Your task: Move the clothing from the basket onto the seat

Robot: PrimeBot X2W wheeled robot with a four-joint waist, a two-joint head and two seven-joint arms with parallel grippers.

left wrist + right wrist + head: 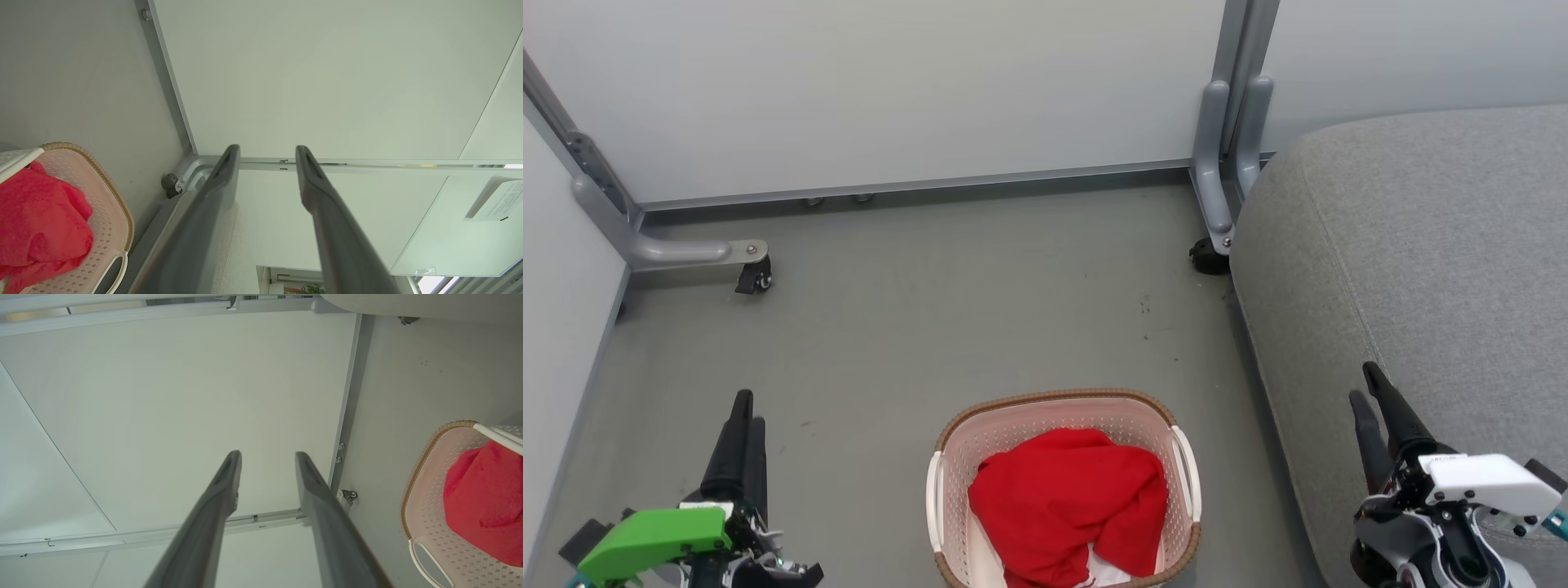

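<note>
Low at seven o'clock in the head view, the left hand (749, 412) points upward, its two dark fingers apart and touching nothing. At four o'clock the right hand (1365, 388) stands the same way, fingers parted, seen against the near edge of the light grey seat (1421, 245), which spreads from two to four o'clock. Between the hands, at six o'clock on the grey floor (931, 327), sits the basket (1045, 398), with the red clothing (1062, 498) heaped inside it.
</note>
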